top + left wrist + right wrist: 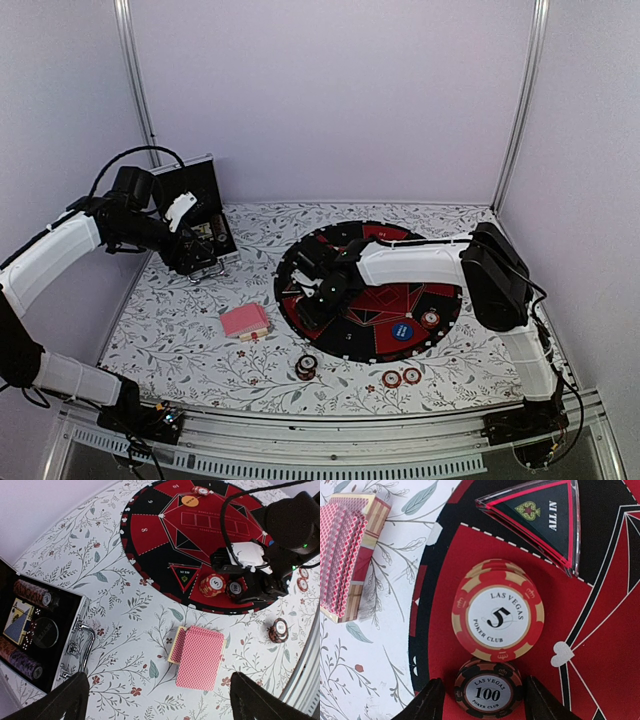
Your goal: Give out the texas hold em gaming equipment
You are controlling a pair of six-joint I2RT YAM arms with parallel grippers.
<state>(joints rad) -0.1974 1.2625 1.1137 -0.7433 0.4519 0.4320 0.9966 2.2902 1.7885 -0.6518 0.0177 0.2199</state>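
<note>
On the round red-and-black mat [440, 345], a stack of red-and-white "5" poker chips [497, 612] lies just beyond a dark "100" chip stack [489, 692]. My right gripper [484, 680] straddles the "100" stack, open, with a small gap on each side. The pink-backed playing cards [200, 657] lie as a stack on the floral cloth, left of the mat [150, 535]. My left gripper [159, 680] hangs wide open above them, holding nothing. In the top view it [200, 262] is next to the case. A blue button disc [402, 331] and an orange one [189, 500] rest on the mat.
The open black case [30, 630], with chip rows inside, stands at the far left. A clear "ALL IN" triangle [540, 515] lies on the mat. Loose chips sit on the cloth near the front edge [306, 367] [400, 378]. My right arm [420, 262] spans the mat.
</note>
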